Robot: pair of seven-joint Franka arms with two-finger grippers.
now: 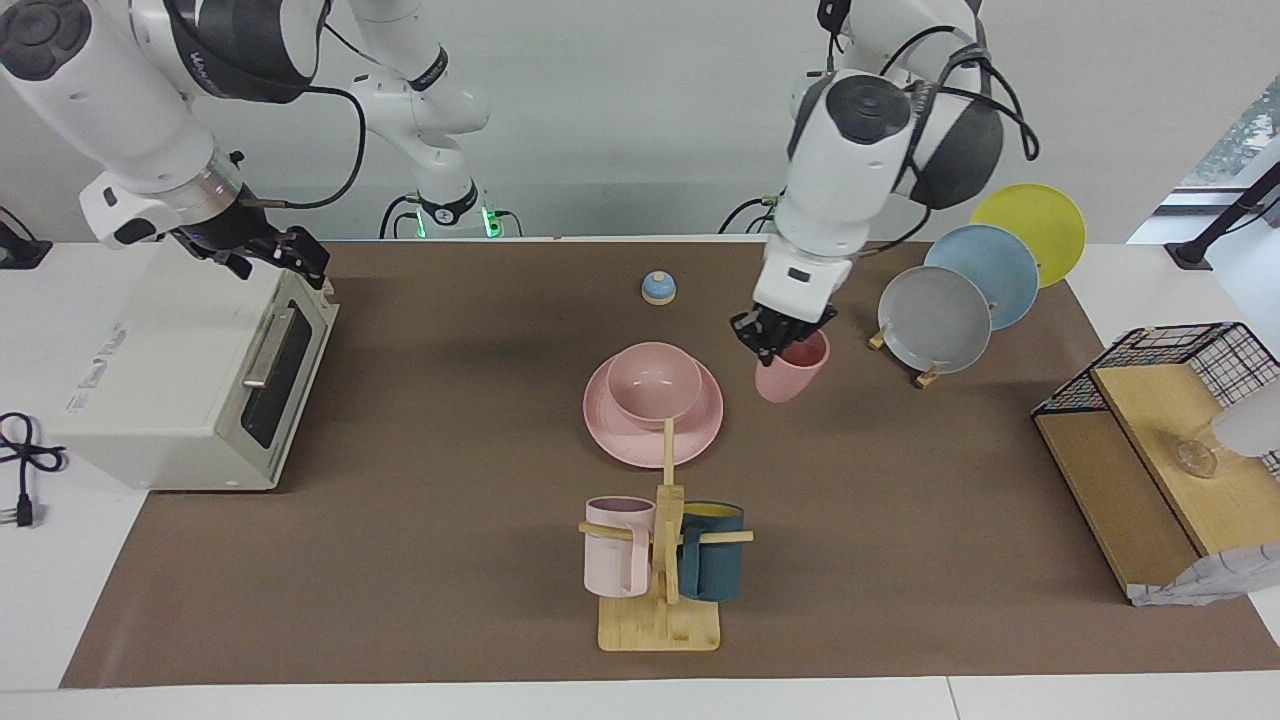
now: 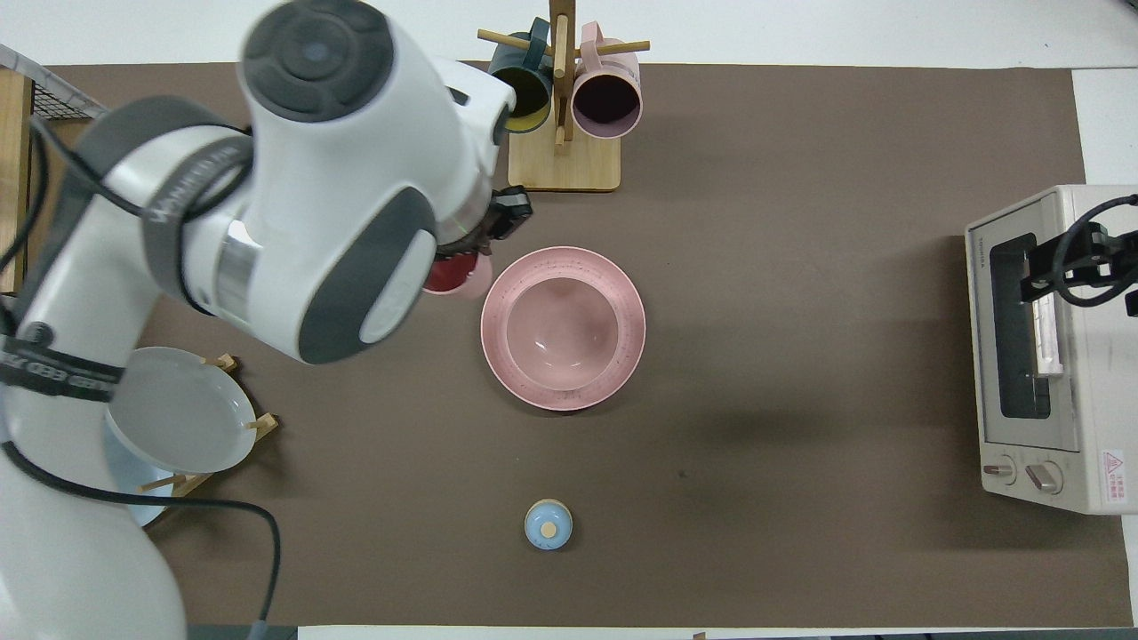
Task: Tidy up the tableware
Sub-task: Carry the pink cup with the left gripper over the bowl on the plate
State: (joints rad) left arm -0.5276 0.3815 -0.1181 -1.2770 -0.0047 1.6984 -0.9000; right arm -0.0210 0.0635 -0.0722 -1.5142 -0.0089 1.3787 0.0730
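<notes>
The pink cup point(image 1: 792, 366) is held by its rim in the left gripper point(image 1: 775, 335), clamped tight, in the air just beside the plate point(image 1: 700, 432) bearing the bowl point(image 1: 654, 383). The right gripper point(image 1: 293, 254), spread wide, is kept over the toaster oven point(image 1: 170, 380). Bare mat point(image 1: 450, 560) is left around the plate.

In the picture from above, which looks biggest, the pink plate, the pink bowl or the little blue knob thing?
1. Pink plate
2. Pink bowl, sitting on the plate
3. Blue knob, clearly the smallest
</notes>
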